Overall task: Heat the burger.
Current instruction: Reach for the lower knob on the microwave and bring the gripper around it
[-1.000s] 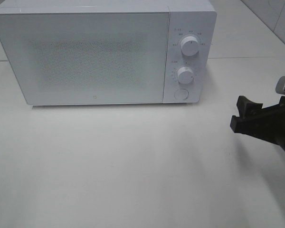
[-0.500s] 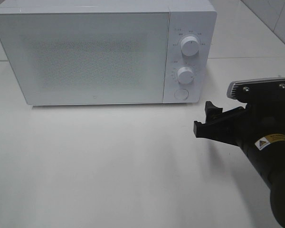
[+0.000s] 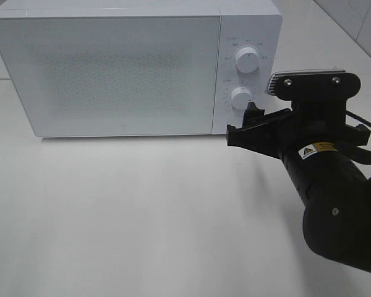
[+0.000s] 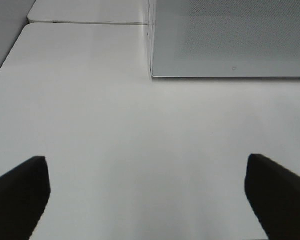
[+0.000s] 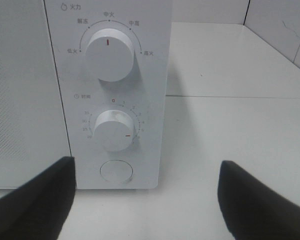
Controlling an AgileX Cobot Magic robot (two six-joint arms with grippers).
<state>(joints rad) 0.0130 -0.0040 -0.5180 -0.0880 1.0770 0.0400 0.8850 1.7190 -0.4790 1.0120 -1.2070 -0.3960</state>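
Burger unseen; microwave (image 3: pixel 111 74) door shut. Right tool (image 3: pixel 242 127), spread, empty, near round button (image 5: pixel 116 171); may clip timer knob (image 5: pixel 112 131). Left tool (image 4: pixel 147 175) spread too.

Bare lab-style kitchen mock-up, white microwave (image 3: pixel 123 68) on plain white tabletop (image 3: pixel 142 216), white tiled wall (image 3: pixel 358 18) behind

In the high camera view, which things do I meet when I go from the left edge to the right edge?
microwave door → control panel → right arm
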